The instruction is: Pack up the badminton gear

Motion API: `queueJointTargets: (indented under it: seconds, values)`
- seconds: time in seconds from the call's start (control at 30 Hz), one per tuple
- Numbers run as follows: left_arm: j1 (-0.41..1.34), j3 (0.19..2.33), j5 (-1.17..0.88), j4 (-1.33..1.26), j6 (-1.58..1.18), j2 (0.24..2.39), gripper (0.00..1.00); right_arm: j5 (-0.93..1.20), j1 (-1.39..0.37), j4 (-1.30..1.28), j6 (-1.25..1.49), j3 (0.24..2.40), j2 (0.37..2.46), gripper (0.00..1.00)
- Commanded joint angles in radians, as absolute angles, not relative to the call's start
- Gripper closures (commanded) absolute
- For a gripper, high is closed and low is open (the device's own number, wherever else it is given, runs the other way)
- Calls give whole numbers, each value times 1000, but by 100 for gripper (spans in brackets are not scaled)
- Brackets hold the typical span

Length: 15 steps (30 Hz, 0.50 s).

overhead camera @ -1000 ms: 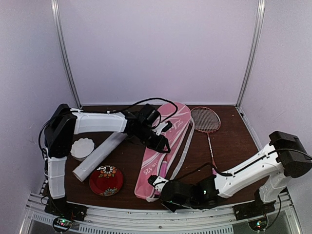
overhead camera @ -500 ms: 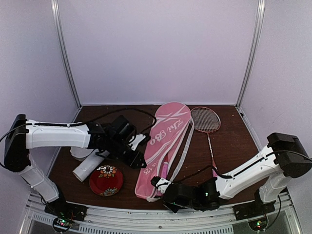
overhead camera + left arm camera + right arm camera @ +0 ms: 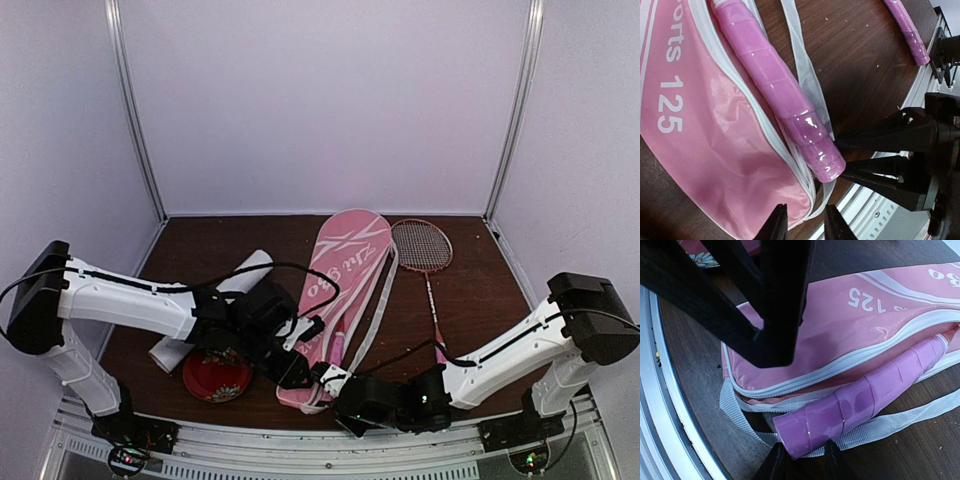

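Observation:
The long pink bag (image 3: 340,280) lies along the middle of the table, its zip open at the near end (image 3: 840,365). A racquet's pink handle (image 3: 785,95) sticks out of that opening. My right gripper (image 3: 804,462) is shut on the handle's tip (image 3: 805,432), low at the front edge (image 3: 322,378). My left gripper (image 3: 805,227) hovers open just above the bag's near corner (image 3: 790,200), nothing held, its jaws a narrow gap apart (image 3: 298,375). A second racquet (image 3: 424,250) lies to the right of the bag. The white tube (image 3: 248,270) lies at the left, partly behind my left arm.
A red floral plate (image 3: 212,380) sits at the front left, right beside my left wrist. The bag's white strap (image 3: 802,75) trails on the wood beside the handle. The metal rail (image 3: 660,390) of the table's front edge runs close under both grippers.
My left arm swung from over the bag to the bag's near corner, its jaws narrowing on the way. My right gripper stayed on the handle tip.

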State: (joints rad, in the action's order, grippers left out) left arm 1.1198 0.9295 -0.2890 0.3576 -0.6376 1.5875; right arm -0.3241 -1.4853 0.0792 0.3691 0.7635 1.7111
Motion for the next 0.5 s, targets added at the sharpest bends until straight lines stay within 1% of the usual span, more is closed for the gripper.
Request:
queueJointTargets:
  seconds: [0.0, 0.27, 0.47]
  values:
    - [1121, 967, -278, 301, -678, 1634, 72, -345, -1480, 84, 377, 753, 1701, 73]
    - [1147, 1006, -284, 287, -691, 1711, 70, -345, -1480, 84, 378, 753, 1700, 73]
    - [1153, 1009, -265, 301, -718, 1739, 70, -340, -1480, 83, 375, 760, 1707, 73]
